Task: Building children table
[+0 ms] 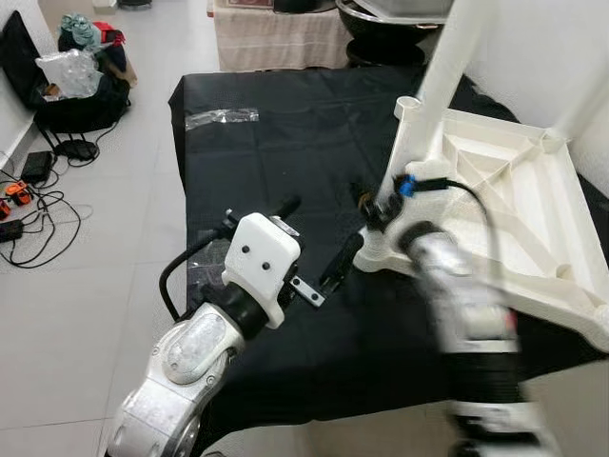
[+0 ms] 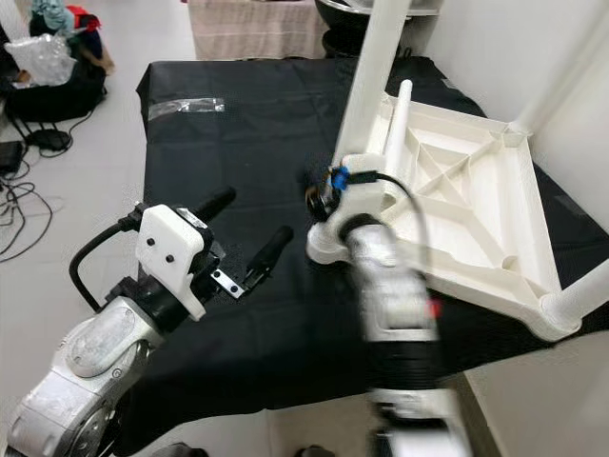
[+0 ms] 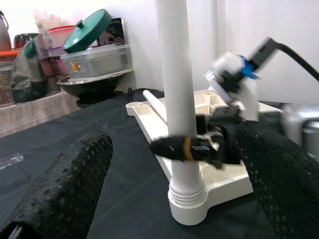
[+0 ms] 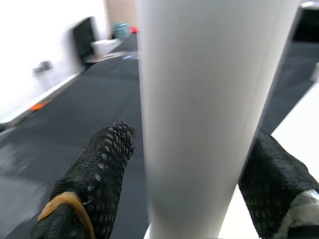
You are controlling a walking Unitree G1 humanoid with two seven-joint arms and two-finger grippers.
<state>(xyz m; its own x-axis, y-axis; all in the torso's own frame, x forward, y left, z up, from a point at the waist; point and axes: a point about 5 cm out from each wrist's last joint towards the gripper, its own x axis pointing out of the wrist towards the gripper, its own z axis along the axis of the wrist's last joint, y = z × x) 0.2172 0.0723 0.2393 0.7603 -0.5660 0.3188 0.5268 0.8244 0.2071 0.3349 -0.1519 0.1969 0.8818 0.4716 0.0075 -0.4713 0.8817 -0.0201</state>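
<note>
Black cloth (image 1: 285, 152) covers the surface; possibly tiled floor (image 1: 114, 238).

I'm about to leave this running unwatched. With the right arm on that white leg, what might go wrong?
The right gripper straddles the upright leg low, near its socket, so a sideways push could lever the tall leg loose. The tabletop lies upside down on smooth black cloth and may slide. The left gripper hangs open, bracing nothing.

Bright even indoor light; right arm (image 1: 471, 314) motion-blurred
</note>
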